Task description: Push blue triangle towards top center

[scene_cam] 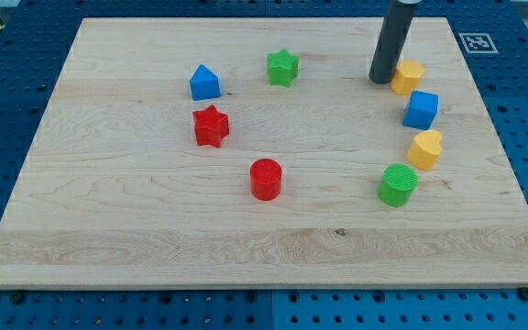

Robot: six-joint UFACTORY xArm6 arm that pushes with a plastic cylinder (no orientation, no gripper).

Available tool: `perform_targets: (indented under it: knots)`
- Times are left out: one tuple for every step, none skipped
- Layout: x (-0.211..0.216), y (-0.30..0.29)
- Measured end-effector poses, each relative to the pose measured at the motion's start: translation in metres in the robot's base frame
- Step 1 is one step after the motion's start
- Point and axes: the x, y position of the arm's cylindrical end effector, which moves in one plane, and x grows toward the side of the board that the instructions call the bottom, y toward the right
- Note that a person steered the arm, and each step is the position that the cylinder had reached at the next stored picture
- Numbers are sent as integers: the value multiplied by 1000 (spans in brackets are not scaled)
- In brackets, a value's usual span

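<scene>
Pale wooden counter (154, 220) lies on a blue perforated base. At the view's upper right my tip (380, 81) rests on the wood, just left of a yellow block (409, 77) and about touching it; it has no fingers to part or close. Well apart, at the view's upper left, sits the blue triangle (204, 82), above the red star (211, 126) and left of the green star (282, 67). Below the yellow block run a blue cube (421, 110), a yellow heart (424, 149) and a green cylinder (397, 184); a red cylinder (266, 179) stands mid-board.
</scene>
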Motion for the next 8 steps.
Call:
perform_targets:
  knots:
    - [0,0]
    - [7,-30]
    - [20,-59]
    - [36,-86]
    - [57,-104]
    - [68,-127]
    - [69,-169]
    - [68,-213]
